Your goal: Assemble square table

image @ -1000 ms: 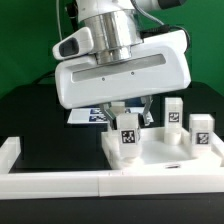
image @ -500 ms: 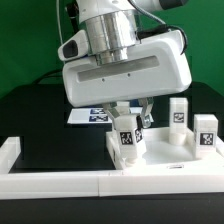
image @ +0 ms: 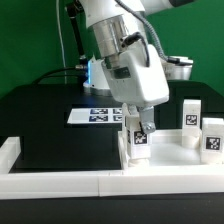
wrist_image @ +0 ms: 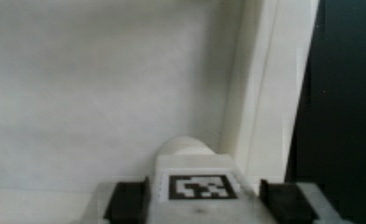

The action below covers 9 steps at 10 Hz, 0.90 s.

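1. Your gripper [image: 138, 128] has its jaws closed on a leg [image: 137, 139], one finger on each side; the wrist view shows the tagged leg [wrist_image: 198, 180] squeezed between both fingers [wrist_image: 127, 197].
2. The leg stands upright in the top [image: 170, 152], at the top's corner nearest the front rail [image: 60, 180] of the desk [image: 50, 120].
3. The top lies on the desk against the front rail; two more legs [image: 190, 113] [image: 214, 136] stand by its far side.
4. Expect the leg to be light, rigid plastic, likely smooth and prone to twisting in the grip. Hold it on its flat sides, well up the body, leaving the lower end free.
5. The top looks stiff and light, so it may slide when pressed; push straight down.
6. The marker board [image: 95, 115] sits behind; leave it alone.
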### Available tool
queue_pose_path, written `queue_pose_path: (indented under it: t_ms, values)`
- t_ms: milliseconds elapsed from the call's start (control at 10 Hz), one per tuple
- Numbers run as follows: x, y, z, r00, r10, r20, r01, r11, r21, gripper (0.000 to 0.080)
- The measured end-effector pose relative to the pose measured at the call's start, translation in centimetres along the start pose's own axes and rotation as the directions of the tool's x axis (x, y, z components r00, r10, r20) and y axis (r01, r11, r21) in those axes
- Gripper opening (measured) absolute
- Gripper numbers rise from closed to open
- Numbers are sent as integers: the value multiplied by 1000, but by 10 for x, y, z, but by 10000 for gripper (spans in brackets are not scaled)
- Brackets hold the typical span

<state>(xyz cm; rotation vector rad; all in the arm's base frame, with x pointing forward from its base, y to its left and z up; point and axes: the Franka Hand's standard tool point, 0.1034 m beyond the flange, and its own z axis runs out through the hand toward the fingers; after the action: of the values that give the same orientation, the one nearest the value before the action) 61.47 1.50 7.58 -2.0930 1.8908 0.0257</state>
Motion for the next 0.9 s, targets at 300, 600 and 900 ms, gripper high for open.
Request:
queue_pose_path:
  t_ms: [300,600,900]
  values:
    - [-2,1,0,999,-43,3,43,999,3,389]
    - [-9,8,-6,868,-496,30,497,867,-39,625]
    - [-8,9,-4,773,-633,37,634,772,-37,649]
